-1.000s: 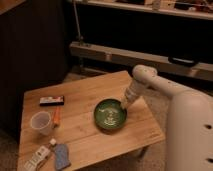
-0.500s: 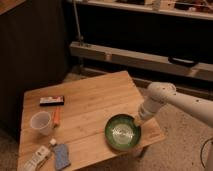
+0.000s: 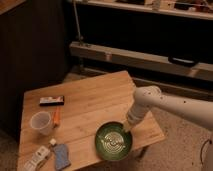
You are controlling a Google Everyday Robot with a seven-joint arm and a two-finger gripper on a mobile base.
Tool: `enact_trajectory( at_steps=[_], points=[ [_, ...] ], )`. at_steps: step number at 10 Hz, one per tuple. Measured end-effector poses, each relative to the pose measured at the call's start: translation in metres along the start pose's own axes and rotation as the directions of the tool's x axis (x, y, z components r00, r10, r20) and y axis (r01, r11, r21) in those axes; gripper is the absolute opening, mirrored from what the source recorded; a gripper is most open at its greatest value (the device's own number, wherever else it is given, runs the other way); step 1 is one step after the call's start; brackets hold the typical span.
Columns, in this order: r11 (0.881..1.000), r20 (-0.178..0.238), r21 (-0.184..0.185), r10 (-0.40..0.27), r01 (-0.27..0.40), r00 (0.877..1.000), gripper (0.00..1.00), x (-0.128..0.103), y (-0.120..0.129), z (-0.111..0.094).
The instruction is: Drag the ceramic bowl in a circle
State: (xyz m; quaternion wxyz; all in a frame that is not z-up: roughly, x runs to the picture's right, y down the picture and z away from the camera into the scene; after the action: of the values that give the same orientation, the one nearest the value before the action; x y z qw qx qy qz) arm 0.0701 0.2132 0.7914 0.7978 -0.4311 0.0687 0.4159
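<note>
The ceramic bowl (image 3: 115, 141), a round, shallow, glossy dark-green dish with pale concentric glints on its inner surface, lies in the lower centre of the frame, at the near edge of the wooden table (image 3: 95, 107), with its lower rim reaching or slightly passing that edge. The gripper (image 3: 127, 127) meets the bowl at its upper-right rim; whether the claw is spread or closed, and whether it clamps the rim or only presses on it, cannot be told from this view. The white arm (image 3: 165, 105) enters from the right edge of the frame, bends at a rounded joint above the table's right corner and slopes down and to the left to the bowl.

Left of the bowl, in the left-centre of the frame, a translucent plastic cup (image 3: 41, 122) stands upright near the table's left edge. An orange marker-like object (image 3: 56, 117) lies just beside the cup on its right. Above these, toward the upper left of the tabletop, rests a flat dark packet with a red stripe (image 3: 52, 101). In the lower-left corner of the table lie a white bottle (image 3: 38, 158) on its side and, just to its right, a blue sponge-like pad (image 3: 62, 155). Behind the table, across the upper frame, runs dark shelving with a pale horizontal rail (image 3: 145, 59).
</note>
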Motion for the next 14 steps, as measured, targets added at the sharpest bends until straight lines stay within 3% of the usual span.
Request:
enact_trajectory(
  at_steps=[3, 5, 7, 8, 10, 12, 14],
  points=[
    [0.99, -0.027, 0.0, -0.14, 0.14, 0.99, 0.0, -0.058, 0.056, 0.012],
    [0.978, -0.045, 0.004, -0.206, 0.206, 0.978, 0.0, -0.096, 0.079, 0.016],
    [0.967, -0.059, 0.009, -0.254, 0.255, 0.965, 0.0, -0.159, 0.091, 0.02],
    [0.967, -0.059, 0.008, -0.254, 0.254, 0.966, 0.0, -0.177, 0.088, 0.019],
    [0.972, -0.052, -0.003, -0.234, 0.234, 0.971, 0.0, -0.222, 0.058, 0.01],
    [0.982, -0.037, -0.02, -0.19, 0.19, 0.981, 0.0, -0.247, 0.014, -0.001],
    [0.991, -0.019, -0.039, -0.126, 0.126, 0.992, 0.0, -0.249, -0.029, -0.009]
  ],
)
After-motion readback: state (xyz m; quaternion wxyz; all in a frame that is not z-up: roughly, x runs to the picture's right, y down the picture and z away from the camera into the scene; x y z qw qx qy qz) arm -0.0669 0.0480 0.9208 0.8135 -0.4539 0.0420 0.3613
